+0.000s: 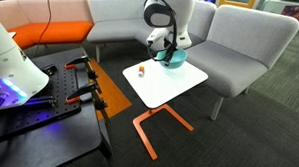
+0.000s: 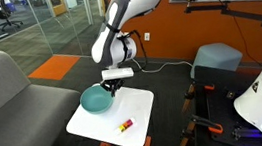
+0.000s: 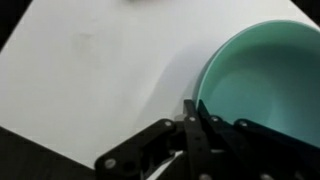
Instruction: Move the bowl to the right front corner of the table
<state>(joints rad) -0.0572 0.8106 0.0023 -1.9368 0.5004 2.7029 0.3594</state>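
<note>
At the wrist view's lower middle, we see the gripper [image 3: 193, 120], its fingers pinching the rim of the bowl [image 3: 270, 90] at frame right. Beyond it, the table [image 3: 90, 70] fills the upper left.

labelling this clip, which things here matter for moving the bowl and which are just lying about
In the job:
bowl
table
gripper, at the bowl's rim

Lying about:
small orange-and-white object on the table
grey sofa
black workbench
</note>
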